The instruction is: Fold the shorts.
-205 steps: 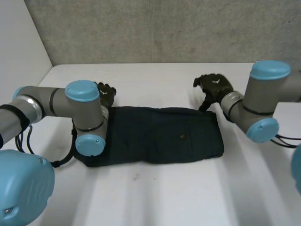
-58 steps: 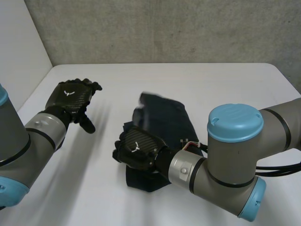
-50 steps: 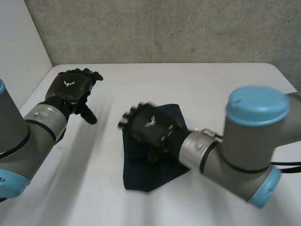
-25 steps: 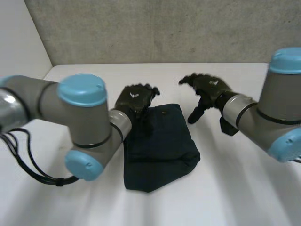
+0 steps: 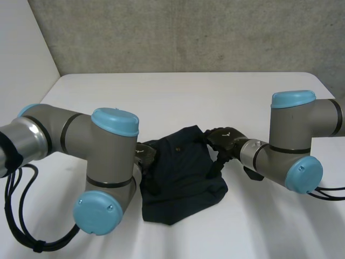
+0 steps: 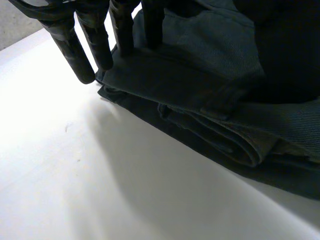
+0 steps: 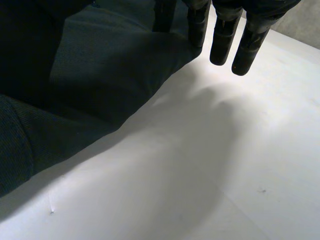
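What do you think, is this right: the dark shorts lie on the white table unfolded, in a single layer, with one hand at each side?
Not quite. The shorts are folded, not in a single layer: the left wrist view shows stacked layers along their edge. The rest holds: they lie on the table, with the left hand at one side and the right hand at the other.

Robot lab — bare white table (image 5: pixel 178 97), raw concrete wall (image 5: pixel 183 32) behind, two robot arms
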{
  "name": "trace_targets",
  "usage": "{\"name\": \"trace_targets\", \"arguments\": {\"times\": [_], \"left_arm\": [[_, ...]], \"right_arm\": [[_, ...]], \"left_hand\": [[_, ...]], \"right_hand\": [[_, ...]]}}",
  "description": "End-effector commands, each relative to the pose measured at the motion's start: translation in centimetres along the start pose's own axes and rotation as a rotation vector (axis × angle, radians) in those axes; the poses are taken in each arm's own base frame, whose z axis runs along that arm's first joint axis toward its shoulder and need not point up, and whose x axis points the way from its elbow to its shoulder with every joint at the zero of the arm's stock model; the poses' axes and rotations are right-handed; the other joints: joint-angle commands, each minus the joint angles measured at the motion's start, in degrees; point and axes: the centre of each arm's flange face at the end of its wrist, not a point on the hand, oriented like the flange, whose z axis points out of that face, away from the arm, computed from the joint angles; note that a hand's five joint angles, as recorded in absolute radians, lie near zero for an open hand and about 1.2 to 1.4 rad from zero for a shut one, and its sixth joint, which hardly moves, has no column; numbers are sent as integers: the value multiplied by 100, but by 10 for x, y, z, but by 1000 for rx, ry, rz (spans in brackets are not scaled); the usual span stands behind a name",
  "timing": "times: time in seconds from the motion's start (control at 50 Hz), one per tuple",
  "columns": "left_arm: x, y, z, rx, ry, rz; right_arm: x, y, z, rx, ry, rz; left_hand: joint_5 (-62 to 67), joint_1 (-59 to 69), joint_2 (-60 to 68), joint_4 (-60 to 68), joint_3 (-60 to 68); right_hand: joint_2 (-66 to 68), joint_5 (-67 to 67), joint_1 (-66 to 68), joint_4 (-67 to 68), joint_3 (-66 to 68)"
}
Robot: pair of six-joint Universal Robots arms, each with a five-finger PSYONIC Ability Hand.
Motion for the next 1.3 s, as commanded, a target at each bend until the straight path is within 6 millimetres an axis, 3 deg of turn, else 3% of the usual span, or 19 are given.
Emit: {"name": "trace_targets", "arguments": {"times": [0.02, 0.08, 0.14, 0.18, 0.26, 0.3, 0.38, 0.6, 1.3], "left_arm": [[-4, -6, -9, 20, 0, 22], [-14, -33, -25, 111, -16, -1], [-35, -71, -52, 247, -56, -51], [-62, -97, -73, 353, -112, -99], [-97, -128, -108, 484, -154, -153], [-103, -132, -117, 498, -133, -159], [-122, -131, -132, 445, -121, -181], [-127, -129, -143, 418, -118, -214], [-124, -131, -150, 447, -113, -215]], "right_arm": [[-6, -25, -15, 70, 5, -34], [-5, -49, -32, 151, 34, -56], [3, -69, -49, 236, 98, -60], [12, -93, -70, 328, 199, -34], [22, -135, -124, 478, 373, 7], [27, -147, -151, 512, 443, 18], [41, -141, -167, 440, 486, 48], [44, -131, -170, 373, 490, 68], [36, -138, -188, 435, 500, 47]], "left_hand": [[83, 150, 159, 27, 13], [66, 133, 142, 10, -4], [-68, -1, 8, -125, -138], [-118, -52, -43, -175, -188], [-152, -86, -77, -209, -222], [-152, -86, -77, -209, -222], [-404, -338, -329, -461, -474], [-489, -422, -413, -545, -559], [-489, -422, -413, -545, -559]], "right_hand": [[-164, -368, 202, -378, -233], [-164, -368, 202, -378, -233], [-164, -368, 202, -378, -233], [-164, -368, 202, -378, -233], [-164, -368, 202, -378, -233], [-164, -368, 202, -378, -233], [-164, -368, 202, -378, -233], [-164, -368, 202, -378, -233], [-164, -368, 202, -378, -233]]}}
